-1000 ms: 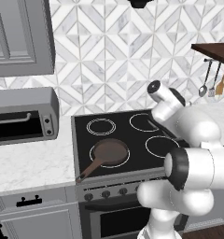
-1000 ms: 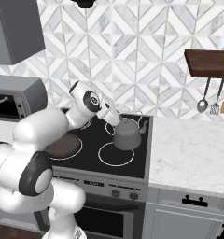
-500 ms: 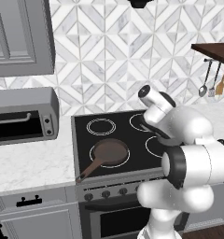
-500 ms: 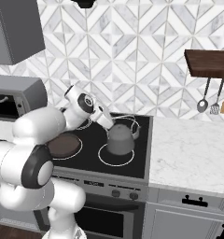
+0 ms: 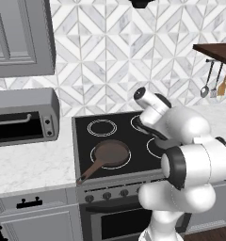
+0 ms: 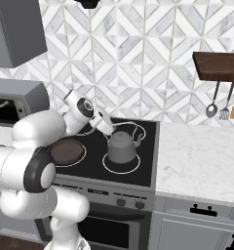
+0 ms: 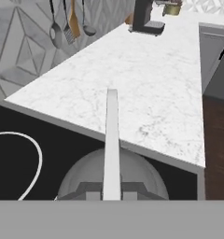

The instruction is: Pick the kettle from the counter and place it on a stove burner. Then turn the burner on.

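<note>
The squat grey kettle (image 6: 122,148) is held upright just above the large white circle of the front right stove burner (image 6: 120,169) on the black cooktop. My gripper (image 6: 110,131) reaches in from the left and is shut on the left end of the kettle's thin arched handle. In the hand view the handle (image 7: 112,140) runs straight up the middle, above the kettle's rounded top (image 7: 132,179); my fingertips are hidden there. The white marble counter (image 6: 197,156) lies just right of the cooktop, also as the counter (image 7: 146,79) beyond the kettle.
A brown frying pan (image 5: 110,154) occupies the front left burner, its handle pointing over the stove's front edge. A toaster oven (image 5: 20,117) stands on the left counter. Utensils (image 6: 214,105) hang under a wooden shelf (image 6: 219,66). Stove knobs (image 6: 121,201) line the front panel.
My arm has carried the kettle leftward and down, from above the cooktop's right side to just above the front right burner circle. The frying pan has stayed put.
</note>
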You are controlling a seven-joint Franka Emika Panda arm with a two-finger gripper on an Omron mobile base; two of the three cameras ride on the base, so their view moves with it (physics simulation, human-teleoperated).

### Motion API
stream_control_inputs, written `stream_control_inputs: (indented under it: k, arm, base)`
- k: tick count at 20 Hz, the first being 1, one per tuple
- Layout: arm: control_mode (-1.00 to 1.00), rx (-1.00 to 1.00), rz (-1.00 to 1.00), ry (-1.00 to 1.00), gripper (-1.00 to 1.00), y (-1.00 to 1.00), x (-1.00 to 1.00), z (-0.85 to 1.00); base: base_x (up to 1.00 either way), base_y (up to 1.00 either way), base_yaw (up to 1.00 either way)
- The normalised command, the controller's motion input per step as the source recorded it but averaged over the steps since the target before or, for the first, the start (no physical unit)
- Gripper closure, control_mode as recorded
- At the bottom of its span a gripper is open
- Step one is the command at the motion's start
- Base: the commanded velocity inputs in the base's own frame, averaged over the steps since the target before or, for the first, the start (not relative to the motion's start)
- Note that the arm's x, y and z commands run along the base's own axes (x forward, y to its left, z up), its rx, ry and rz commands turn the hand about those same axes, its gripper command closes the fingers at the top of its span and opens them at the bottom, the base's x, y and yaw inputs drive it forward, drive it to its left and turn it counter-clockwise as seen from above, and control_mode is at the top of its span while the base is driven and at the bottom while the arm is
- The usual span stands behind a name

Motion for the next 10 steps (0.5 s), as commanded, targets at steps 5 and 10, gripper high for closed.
stream_control_inputs:
  k: [5,10]
  arm:
    - [-1.0,0.0,0.0,0.0,1.0,0.07,0.0,-0.07]
    - [-1.0,0.0,0.0,0.0,1.0,0.02,0.11,-0.02]
  base:
    - [0.0,0.0,0.0]
    - [0.0,0.0,0.0]
